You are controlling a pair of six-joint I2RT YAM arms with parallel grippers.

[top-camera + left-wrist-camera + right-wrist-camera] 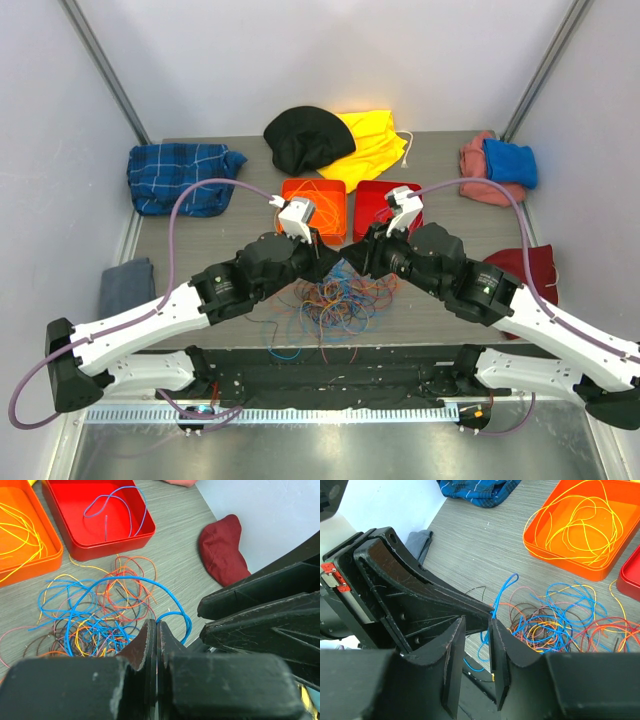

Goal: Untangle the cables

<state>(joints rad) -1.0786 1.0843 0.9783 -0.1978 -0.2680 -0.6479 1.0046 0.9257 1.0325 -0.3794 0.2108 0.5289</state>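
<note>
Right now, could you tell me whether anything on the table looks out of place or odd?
Mainly the tangle of cables: a mixed-colour heap lies loose on the table before the orange tray and red tray, with strands trailing toward the near edge. The left gripper pinches a blue cable.

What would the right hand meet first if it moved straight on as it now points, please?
Probably the left hand, whose tip pinches a blue cable just ahead; depth is unclear.

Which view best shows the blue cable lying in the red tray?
Left wrist: the blue cable lies fully visible, looped inside the red tray. Top external: the right arm covers part of the tray, cable not discernible. Right wrist: only the tray's edge.
</note>
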